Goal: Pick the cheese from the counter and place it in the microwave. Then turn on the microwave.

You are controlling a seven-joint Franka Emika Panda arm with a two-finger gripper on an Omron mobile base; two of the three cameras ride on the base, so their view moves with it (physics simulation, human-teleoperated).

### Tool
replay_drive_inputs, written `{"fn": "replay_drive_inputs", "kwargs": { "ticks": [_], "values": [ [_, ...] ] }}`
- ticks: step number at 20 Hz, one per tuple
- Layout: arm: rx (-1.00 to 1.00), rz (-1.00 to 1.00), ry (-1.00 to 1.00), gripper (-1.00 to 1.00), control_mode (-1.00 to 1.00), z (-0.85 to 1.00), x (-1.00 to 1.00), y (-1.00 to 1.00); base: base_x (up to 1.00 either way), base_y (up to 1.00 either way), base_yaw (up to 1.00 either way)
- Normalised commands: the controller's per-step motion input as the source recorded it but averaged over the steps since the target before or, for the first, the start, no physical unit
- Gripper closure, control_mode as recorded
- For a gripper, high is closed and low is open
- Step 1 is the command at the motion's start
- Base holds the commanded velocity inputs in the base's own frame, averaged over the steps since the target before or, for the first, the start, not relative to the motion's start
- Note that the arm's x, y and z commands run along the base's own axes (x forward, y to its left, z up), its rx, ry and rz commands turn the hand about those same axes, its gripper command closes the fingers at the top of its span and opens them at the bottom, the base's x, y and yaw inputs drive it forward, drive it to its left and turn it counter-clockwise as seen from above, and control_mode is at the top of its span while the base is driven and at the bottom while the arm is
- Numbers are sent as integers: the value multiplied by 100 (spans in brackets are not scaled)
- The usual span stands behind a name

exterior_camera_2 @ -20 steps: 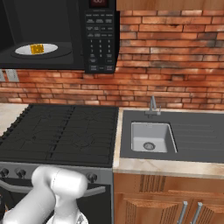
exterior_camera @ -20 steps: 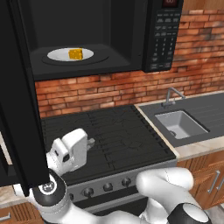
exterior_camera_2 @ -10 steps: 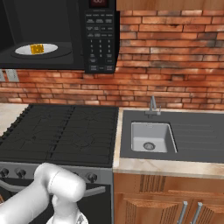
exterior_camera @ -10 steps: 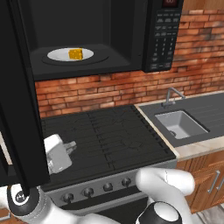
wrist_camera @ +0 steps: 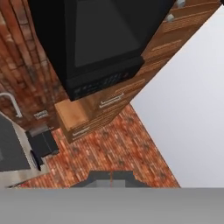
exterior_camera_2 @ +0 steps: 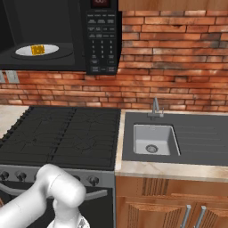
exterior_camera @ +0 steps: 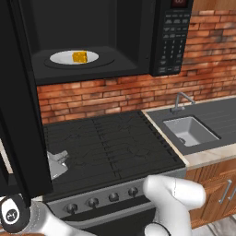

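One cheese [exterior_camera: 79,57] on plate [exterior_camera: 62,58] inside open microwave [exterior_camera: 173,41].

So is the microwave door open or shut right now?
Open. The microwave cavity is exposed, showing the cheese on a white plate inside, and the black door stands swung out at left.

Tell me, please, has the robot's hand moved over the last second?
Yes. In the left base view the gripper has dropped lower and leftward against the stovetop, slipping partly behind the open microwave door.

No legible text; microwave [exterior_camera_2: 53,35] panel markings too small.
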Motion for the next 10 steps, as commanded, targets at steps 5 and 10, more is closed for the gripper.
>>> {"fn": "replay_drive_inputs", "kwargs": {
  "ticks": [5, 10],
  "values": [
    [-3, 8, -21, 100, -100, 1, 0, 27, 0, 0, 0],
    [-4, 9, -22, 100, -100, 19, -27, 36, 0, 0, 0]
  ]
}}
